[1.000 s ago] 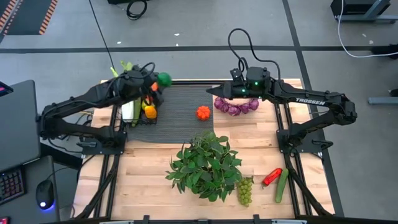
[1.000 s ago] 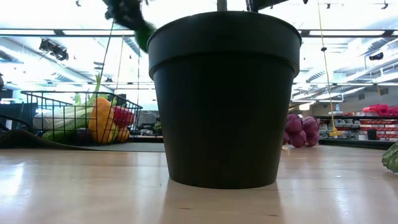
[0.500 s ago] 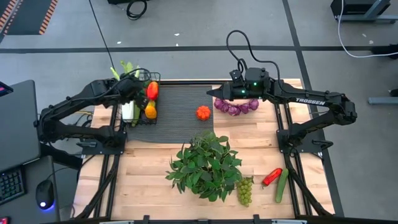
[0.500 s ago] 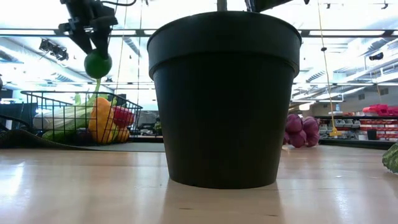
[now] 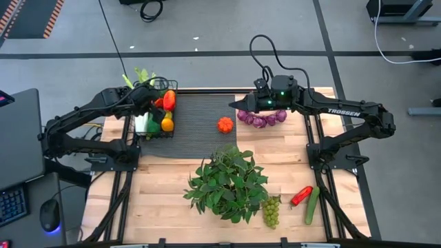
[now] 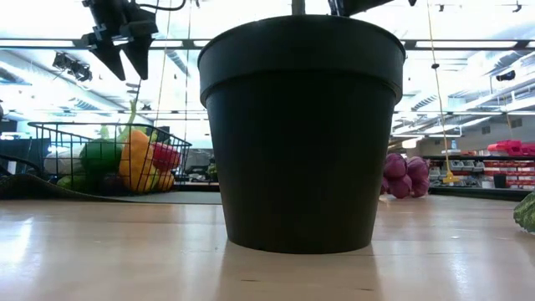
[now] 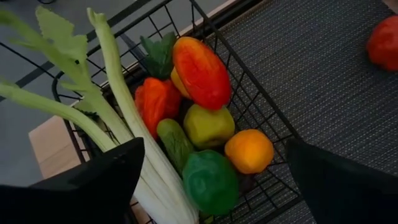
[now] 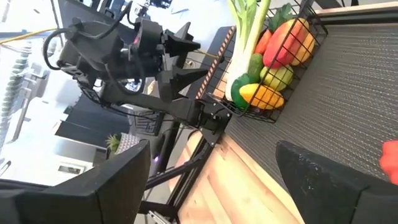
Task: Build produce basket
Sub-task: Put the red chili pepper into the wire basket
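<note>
The black wire basket [image 5: 157, 135] stands on the dark ribbed mat [image 5: 200, 117] at the far left. It holds celery [image 7: 118, 93], a red-orange pepper [image 7: 200, 71], an orange [image 7: 249, 150] and a green fruit [image 7: 210, 180]. My left gripper [image 6: 121, 57] hangs open above the basket, fingers pointing down, holding nothing. My right gripper [image 5: 238, 103] stands open above the mat's far right, beside the purple bulb string [image 5: 262, 118]. A small red-orange fruit [image 5: 225, 125] lies on the mat.
A big leafy plant [image 5: 227, 182] in a black pot [image 6: 301, 134] stands mid-table. Green grapes [image 5: 271, 210], a red pepper [image 5: 300, 196] and a cucumber [image 5: 312, 205] lie near the front right. Bare wood shows at the front left.
My left gripper has carried the green fruit toward the table's left to above the basket, tipping to point down. It has then opened and let go. The fruit has fallen into the basket and lies among the produce.
</note>
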`<state>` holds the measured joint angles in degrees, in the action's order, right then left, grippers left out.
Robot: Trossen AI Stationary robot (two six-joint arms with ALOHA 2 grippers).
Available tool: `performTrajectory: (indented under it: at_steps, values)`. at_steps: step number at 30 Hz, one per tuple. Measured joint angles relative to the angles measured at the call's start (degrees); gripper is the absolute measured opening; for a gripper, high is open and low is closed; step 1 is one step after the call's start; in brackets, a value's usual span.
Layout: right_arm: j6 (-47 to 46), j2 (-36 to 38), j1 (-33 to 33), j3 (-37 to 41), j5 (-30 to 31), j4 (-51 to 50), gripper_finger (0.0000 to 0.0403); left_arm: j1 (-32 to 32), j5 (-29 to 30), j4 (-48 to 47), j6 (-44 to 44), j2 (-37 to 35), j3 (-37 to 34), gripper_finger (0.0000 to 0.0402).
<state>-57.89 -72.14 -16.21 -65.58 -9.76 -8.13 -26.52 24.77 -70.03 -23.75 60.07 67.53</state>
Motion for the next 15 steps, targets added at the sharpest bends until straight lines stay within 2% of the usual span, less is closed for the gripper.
performTrajectory:
  at_steps: [6, 10, 15]
  values:
    - [1.0, 0.0, 0.0, 0.0, 0.2, -8.9, 0.0348, 0.1, -0.7, 1.7, -1.4, 0.0, 0.0, 0.0397]
    - [2.5, 0.0, 0.0, 0.0, 1.4, -17.7, 0.0348, 0.1, -5.1, 6.3, -4.5, 0.0, 0.0, 0.0397]
    - [3.1, 0.0, 0.0, 0.0, 3.0, -23.3, 0.0348, 0.1, -10.0, 13.5, -6.4, 0.0, 0.0, 0.0391]
